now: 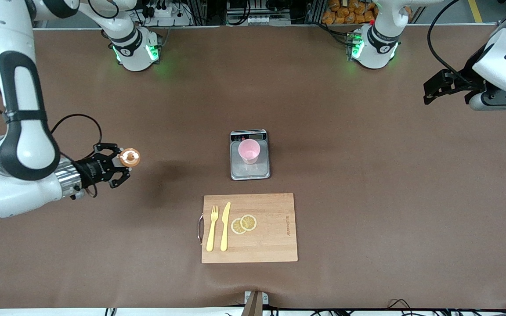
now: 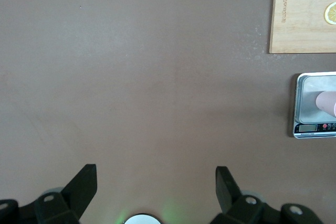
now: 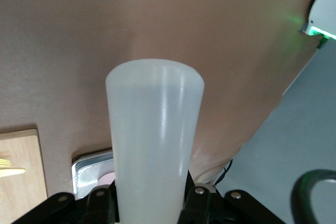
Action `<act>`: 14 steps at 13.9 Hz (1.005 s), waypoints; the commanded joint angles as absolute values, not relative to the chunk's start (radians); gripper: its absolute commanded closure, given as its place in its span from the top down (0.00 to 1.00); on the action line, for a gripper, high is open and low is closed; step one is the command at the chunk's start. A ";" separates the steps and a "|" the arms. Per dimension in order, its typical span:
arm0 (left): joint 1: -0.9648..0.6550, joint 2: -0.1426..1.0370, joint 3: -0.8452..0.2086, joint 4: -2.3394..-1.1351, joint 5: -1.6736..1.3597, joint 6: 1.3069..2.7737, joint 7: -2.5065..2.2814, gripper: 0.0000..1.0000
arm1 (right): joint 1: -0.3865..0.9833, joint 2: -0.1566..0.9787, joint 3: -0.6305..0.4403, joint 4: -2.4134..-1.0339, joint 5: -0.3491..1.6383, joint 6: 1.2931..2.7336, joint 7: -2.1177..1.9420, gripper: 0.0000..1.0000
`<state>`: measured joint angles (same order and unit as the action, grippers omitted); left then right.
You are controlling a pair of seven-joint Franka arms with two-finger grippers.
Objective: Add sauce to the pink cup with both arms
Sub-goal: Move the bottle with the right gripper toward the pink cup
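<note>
Gripping the one squeeze bottle (image 1: 128,158), the right pincer (image 1: 119,166) is clamped on it over bare counter (image 1: 367,175) toward the right arm's end; pouring remains. The single pink cup (image 1: 249,151) stands on one scale (image 1: 249,169). The left pincer (image 2: 156,182) waits, spread apart.

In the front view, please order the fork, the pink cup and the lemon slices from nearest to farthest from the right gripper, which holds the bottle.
Measured from the right gripper, shut on the bottle:
1. Fork, on the cutting board, at its edge toward the right arm's end.
2. Pink cup, on the scale. Its gap looks only a little greater than the fork's.
3. Lemon slices, mid-board, beside the knife.
</note>
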<state>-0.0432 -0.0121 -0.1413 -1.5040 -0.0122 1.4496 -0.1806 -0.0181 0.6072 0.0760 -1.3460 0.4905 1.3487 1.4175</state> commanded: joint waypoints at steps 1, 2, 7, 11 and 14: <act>-0.037 -0.020 -0.144 -1.496 -0.026 1.436 -0.198 1.00 | 0.075 0.549 0.071 -1.362 0.402 1.339 1.582 0.40; -0.037 -0.020 -0.144 -1.496 -0.026 1.434 -0.198 1.00 | 0.102 0.542 0.071 -1.362 0.376 1.339 1.627 0.40; -0.038 -0.021 -0.147 -1.497 -0.028 1.433 -0.198 1.00 | 0.231 0.535 0.072 -1.362 0.292 1.339 1.874 0.40; -0.035 -0.021 -0.144 -1.497 -0.028 1.433 -0.195 1.00 | 0.316 0.541 0.071 -1.362 0.284 1.342 2.034 0.39; -0.032 -0.021 -0.144 -1.497 -0.029 1.433 -0.193 1.00 | 0.362 0.549 0.067 -1.362 0.282 1.345 2.106 0.39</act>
